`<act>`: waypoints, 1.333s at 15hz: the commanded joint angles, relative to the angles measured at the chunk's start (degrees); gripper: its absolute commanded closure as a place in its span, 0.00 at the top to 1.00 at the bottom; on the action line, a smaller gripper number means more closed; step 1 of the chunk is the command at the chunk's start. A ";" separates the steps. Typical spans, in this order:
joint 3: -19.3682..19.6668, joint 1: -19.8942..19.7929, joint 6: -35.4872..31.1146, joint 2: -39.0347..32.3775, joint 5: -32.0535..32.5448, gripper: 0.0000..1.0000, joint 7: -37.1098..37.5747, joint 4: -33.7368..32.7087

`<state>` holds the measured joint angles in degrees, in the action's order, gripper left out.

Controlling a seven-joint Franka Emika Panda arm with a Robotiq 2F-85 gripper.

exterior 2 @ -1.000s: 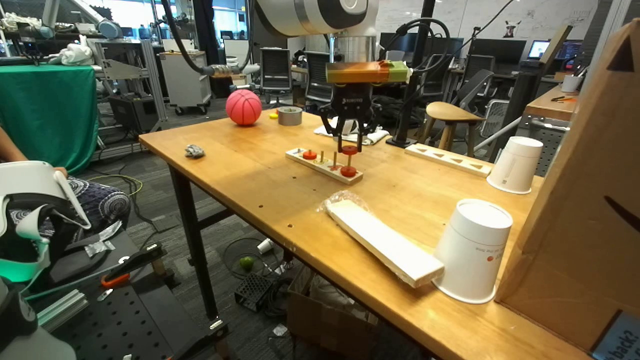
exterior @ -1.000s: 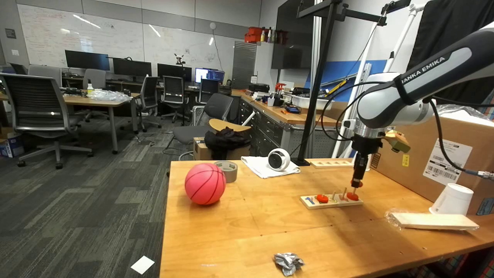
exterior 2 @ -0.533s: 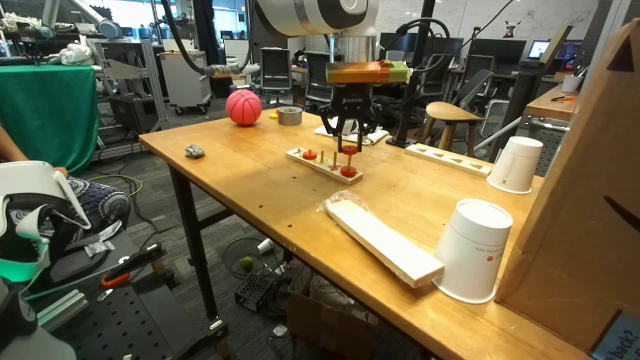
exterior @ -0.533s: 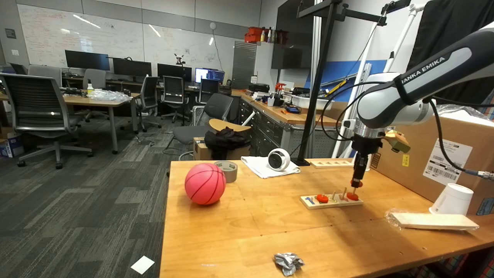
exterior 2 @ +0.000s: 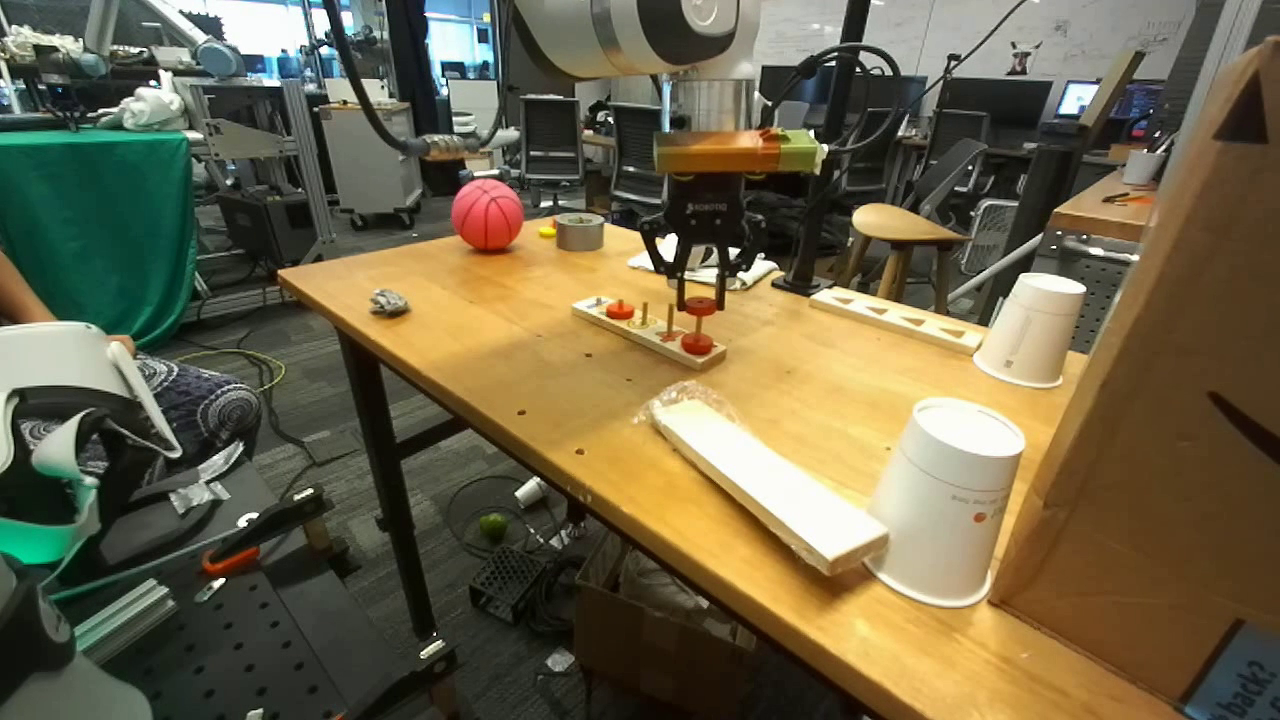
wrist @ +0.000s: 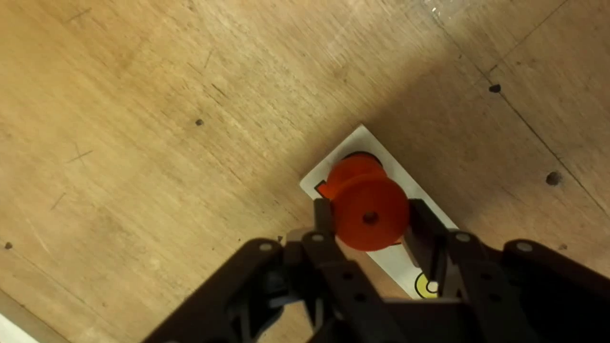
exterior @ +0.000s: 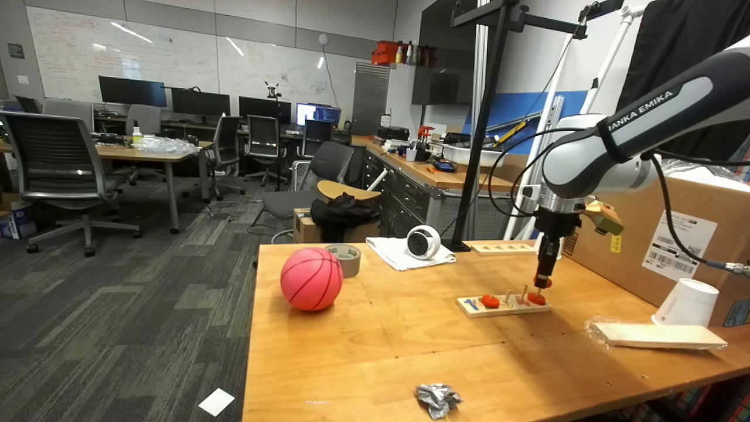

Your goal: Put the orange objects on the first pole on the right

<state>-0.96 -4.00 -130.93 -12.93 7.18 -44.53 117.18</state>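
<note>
At the end pole, dipping a notch, pinching an orange disc in the claw!
Left to right in an exterior view: past a seated disc on the wooden board, past two bare poles, to a lower disc flat around the end pole's foot, and up to the gripped one, a shade lower than half a second ago. Likely means stacking there, first on the right as asked, with perhaps one more to fetch. Can't tell whether threaded yet; could snag if off-centre.
</note>
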 commanded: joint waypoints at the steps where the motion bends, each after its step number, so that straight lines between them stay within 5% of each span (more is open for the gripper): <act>1: 0.01 -0.69 -1.14 -1.55 -1.06 0.74 -0.73 -0.59; 5: -0.16 -1.06 -1.05 -2.55 -1.11 1.00 -0.64 -0.67; 20: -7.10 2.28 -10.85 2.80 -11.07 1.00 -2.99 5.57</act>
<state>-7.59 -2.37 -140.38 -11.21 -1.47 -45.54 120.90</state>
